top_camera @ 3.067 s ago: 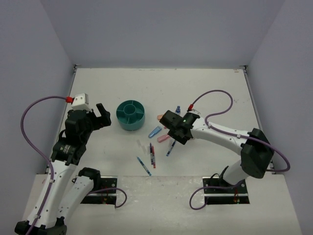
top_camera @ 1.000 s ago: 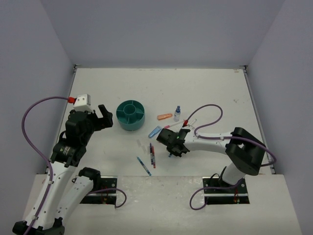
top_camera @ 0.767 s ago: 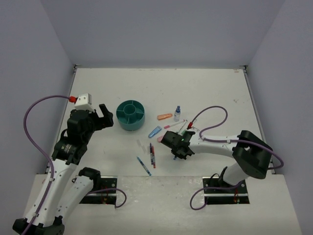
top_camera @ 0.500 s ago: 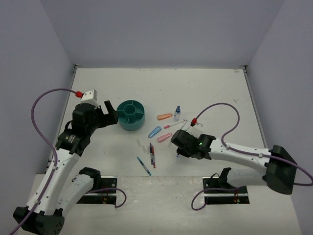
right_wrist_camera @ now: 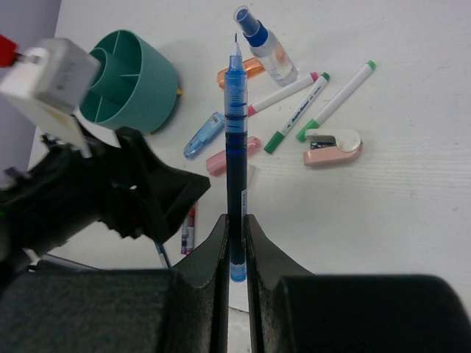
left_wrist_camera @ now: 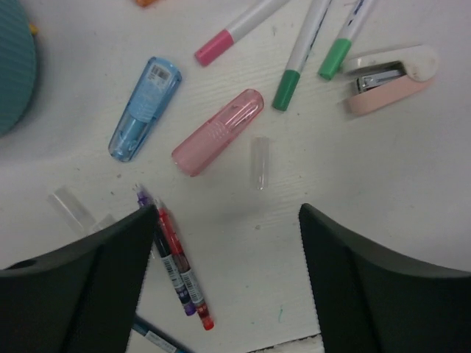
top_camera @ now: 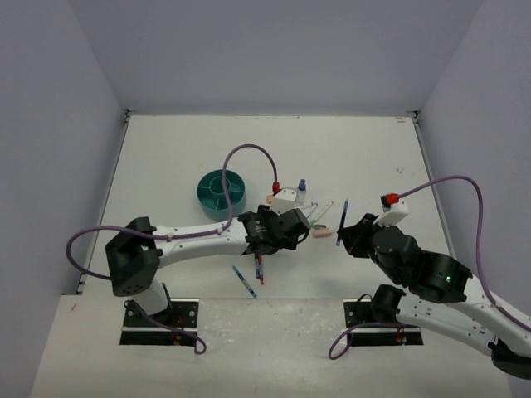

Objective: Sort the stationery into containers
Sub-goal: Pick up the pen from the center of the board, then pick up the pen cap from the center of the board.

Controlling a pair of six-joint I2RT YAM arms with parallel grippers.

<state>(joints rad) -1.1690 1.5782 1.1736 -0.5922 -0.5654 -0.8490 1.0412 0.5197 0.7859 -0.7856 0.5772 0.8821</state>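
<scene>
- While the blue pen (right_wrist_camera: 235,147) is clamped between the fingers of the right hand (right_wrist_camera: 235,220), it is held clear above the desk (top_camera: 166,149), off to the right of the scattered stationery, its tip pointed away from the wrist.
- And the left hand (left_wrist_camera: 228,213) is stretched out low over the middle of the desk, fingers spread wide apart, nothing gripped between them.
- Just ahead of that gap a clear cap (left_wrist_camera: 259,162) is seen lying loose, with the pink marker (left_wrist_camera: 218,132) just beside it and the light-blue marker (left_wrist_camera: 145,109) next along toward the organizer.
- By the left finger, a red pen (left_wrist_camera: 168,234) and a purple pen (left_wrist_camera: 142,196) are laid side by side, touching.
- Farther out, a pink-capped pen (left_wrist_camera: 213,48), two green-capped pens (left_wrist_camera: 285,88) and a pink stapler (left_wrist_camera: 386,77) are spread on the desk.
- Off to the left the teal organizer (top_camera: 221,193) is stood upright, well apart from the held pen, with the small bottle (right_wrist_camera: 268,51) at the far edge of the pile.
</scene>
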